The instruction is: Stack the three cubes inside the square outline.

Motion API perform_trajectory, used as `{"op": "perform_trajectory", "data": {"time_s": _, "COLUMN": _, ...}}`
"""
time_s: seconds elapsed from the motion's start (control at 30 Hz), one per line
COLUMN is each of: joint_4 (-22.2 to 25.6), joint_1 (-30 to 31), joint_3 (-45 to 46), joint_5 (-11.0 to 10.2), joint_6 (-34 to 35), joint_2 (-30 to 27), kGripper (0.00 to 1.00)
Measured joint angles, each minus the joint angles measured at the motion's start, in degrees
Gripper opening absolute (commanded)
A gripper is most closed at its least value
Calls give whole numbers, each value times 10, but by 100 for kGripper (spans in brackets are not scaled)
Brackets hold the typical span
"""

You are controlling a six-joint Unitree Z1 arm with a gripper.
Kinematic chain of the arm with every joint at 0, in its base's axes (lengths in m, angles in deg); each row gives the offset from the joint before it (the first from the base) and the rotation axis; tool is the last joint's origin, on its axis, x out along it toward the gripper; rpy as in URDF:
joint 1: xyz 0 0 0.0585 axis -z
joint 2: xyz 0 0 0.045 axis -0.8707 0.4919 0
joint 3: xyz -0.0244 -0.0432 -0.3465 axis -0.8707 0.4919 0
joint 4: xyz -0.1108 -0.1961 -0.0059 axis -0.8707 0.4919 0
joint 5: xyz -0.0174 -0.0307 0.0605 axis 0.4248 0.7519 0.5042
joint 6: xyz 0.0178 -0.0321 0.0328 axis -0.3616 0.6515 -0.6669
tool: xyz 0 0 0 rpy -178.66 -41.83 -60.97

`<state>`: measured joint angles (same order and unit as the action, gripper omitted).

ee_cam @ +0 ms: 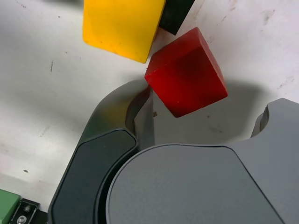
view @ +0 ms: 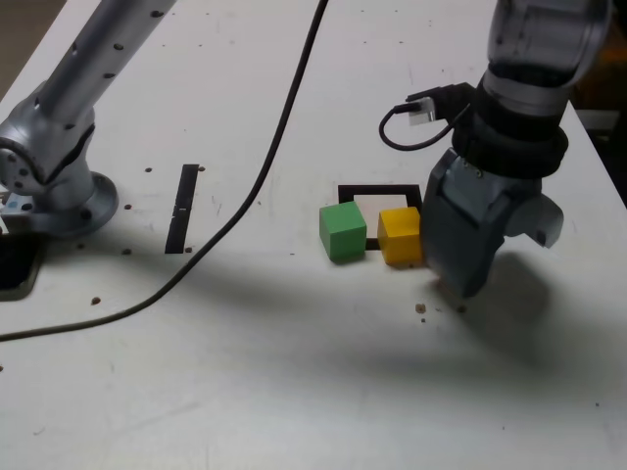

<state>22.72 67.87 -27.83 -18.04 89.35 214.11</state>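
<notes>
**Red cube between spread jaws, beside the outline**

Exterior view, left to right: green cube (view: 343, 231) at frame centre, yellow cube (view: 400, 236) just beside it, both on the near edge of the square outline (view: 378, 191); gripper (view: 460, 279) at centre right, hiding the red cube. Wrist view: red cube (ee_cam: 187, 72) turned corner-on between wide-apart jaws, apparently not yet clamped, nearly touching the yellow cube. No readable writing or labels anywhere.

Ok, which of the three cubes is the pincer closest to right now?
The red cube: in the wrist view it sits between the open pincer jaws. The yellow cube lies just beyond it, and the green cube is farthest.
</notes>
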Motion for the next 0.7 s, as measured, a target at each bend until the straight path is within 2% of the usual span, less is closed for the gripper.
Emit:
{"op": "perform_trajectory", "data": {"time_s": 0.53, "joint_4": -5, "joint_1": -17, "joint_3": 14, "joint_5": 4, "joint_6": -10, "joint_2": 4, "kGripper": 86}}
{"op": "perform_trajectory", "data": {"time_s": 0.7, "joint_4": -11, "joint_1": -21, "joint_3": 19, "joint_5": 6, "joint_6": -12, "joint_2": 9, "kGripper": 81}}
